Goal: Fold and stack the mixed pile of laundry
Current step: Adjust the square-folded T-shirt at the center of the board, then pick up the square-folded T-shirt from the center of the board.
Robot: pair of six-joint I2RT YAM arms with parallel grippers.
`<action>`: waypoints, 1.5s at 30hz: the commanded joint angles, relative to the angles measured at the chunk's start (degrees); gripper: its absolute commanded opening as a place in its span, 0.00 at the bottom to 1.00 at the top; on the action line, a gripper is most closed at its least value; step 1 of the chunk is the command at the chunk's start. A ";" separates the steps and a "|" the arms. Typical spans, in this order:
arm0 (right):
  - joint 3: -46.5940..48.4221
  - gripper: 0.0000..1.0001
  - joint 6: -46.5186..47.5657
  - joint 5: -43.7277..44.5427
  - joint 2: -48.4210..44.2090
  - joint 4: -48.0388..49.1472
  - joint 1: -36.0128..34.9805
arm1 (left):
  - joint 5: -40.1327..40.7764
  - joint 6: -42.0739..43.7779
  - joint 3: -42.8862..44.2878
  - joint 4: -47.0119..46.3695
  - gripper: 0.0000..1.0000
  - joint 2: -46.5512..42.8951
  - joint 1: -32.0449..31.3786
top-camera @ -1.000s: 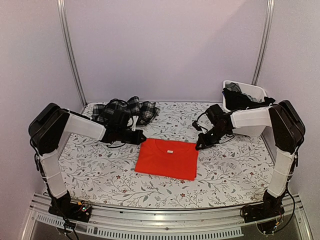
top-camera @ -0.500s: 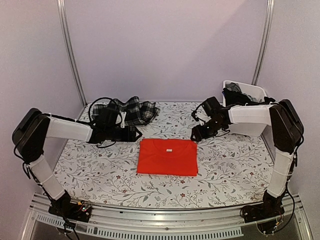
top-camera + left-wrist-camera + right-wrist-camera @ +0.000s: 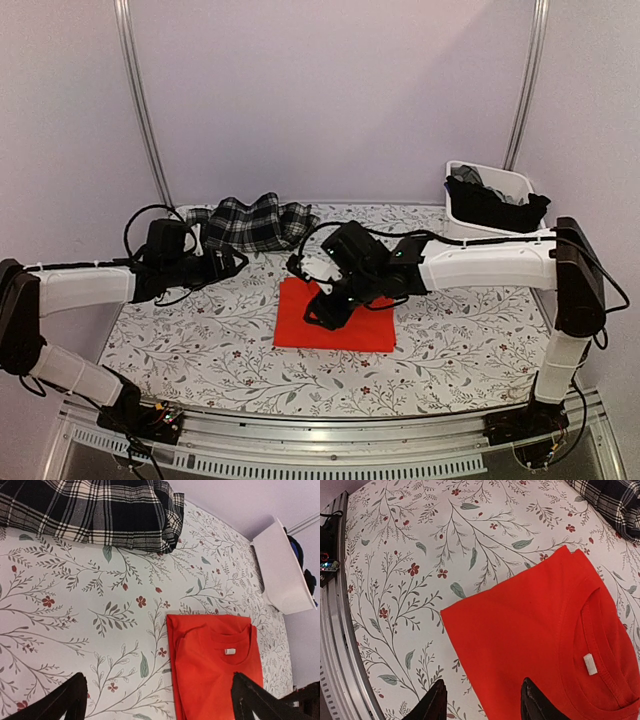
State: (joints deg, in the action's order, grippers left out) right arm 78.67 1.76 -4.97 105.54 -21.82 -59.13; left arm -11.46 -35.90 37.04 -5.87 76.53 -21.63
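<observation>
A folded orange-red shirt [image 3: 345, 325] lies flat at the middle of the floral tablecloth [image 3: 200, 330], collar tag up. Against the back wall sits the black-and-white plaid garment [image 3: 255, 222]. Dark garments [image 3: 495, 205] fill the white bin [image 3: 487, 180] at back right. My left gripper [image 3: 232, 262] hovers open to the left of the shirt, below the plaid. In the left wrist view the left gripper [image 3: 160, 707] frames the shirt [image 3: 215, 670] and plaid [image 3: 100, 510]. My right gripper [image 3: 325, 310] hangs open over the shirt's near edge, right gripper [image 3: 485, 707] holding nothing.
The right arm [image 3: 470, 268] stretches across the table above the shirt's far edge. A metal rail [image 3: 300, 450] runs along the near edge, also seen as the rail [image 3: 335, 590] in the right wrist view. Aluminium posts [image 3: 140, 100] stand at the back corners.
Both grippers let go of the shirt's far corners and opened. The left arm drew back to the left; the right arm swung leftwards over the shirt.
</observation>
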 commanded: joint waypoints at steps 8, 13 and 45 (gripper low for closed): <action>14.11 0.42 2.81 1.90 16.51 -2.64 -7.68 | -3.42 -4.21 -5.35 3.04 1.00 -3.42 3.96; 16.86 0.41 3.48 2.42 20.99 -2.91 -8.13 | -4.70 -4.94 -5.69 2.23 1.00 -3.14 4.23; 6.56 0.00 4.04 5.57 9.97 13.05 -5.92 | -16.95 -23.95 -13.26 -33.72 1.00 15.37 -4.21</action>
State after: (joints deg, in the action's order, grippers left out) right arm 84.27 6.17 2.00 117.16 -11.31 -65.34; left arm -26.74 -56.21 21.02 -33.04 88.33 -23.88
